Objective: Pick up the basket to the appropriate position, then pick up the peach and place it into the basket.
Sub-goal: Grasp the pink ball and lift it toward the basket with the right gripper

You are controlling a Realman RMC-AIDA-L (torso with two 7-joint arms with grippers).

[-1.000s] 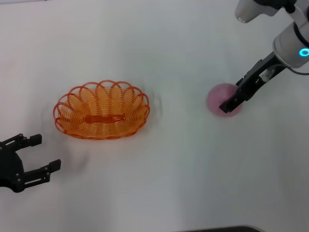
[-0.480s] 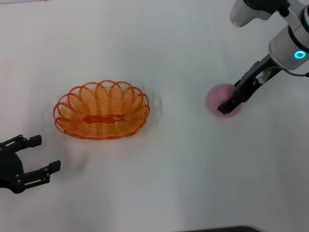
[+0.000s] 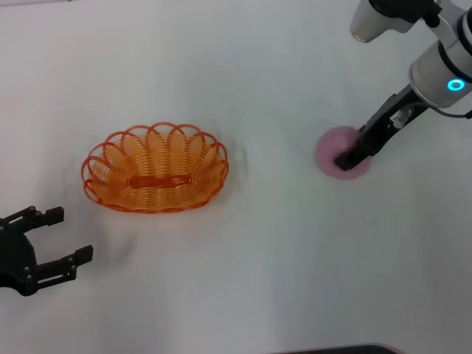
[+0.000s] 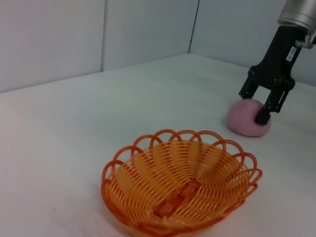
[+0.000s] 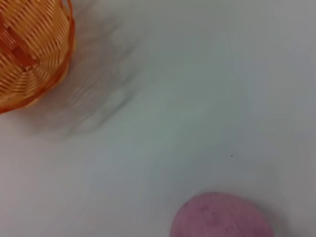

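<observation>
Straddling the peach (image 3: 335,151) from above, the right gripper (image 3: 349,157) has its jaws open and set down on either side of the fruit; in the left wrist view the two dark fingers (image 4: 263,114) reach down over the top of the peach (image 4: 245,119), one on the near face and one behind, and I judge that they are not yet pressed on it, because a little gap shows at the near finger; this I cannot tell for sure.

The peach lies on the table (image 3: 280,251) on the right side, well apart from the basket (image 3: 155,168); the right arm is clearly the nearer one to it, and the left gripper (image 3: 53,242) rests far away at the near left edge, its jaws spread wide and holding nothing.

The peach is round, so it has no long axis and points no way; any closing line across its middle should serve. The basket is oval, with its long axis running left to right across the table, and it sits upright with the open side up; it lies to the left of the peach, so the carry would go leftward over the scalloped rim.

The relation that matters now is that the fruit sits between the jaws, a bit toward the left of them in the head view; closing should centre it.
</observation>
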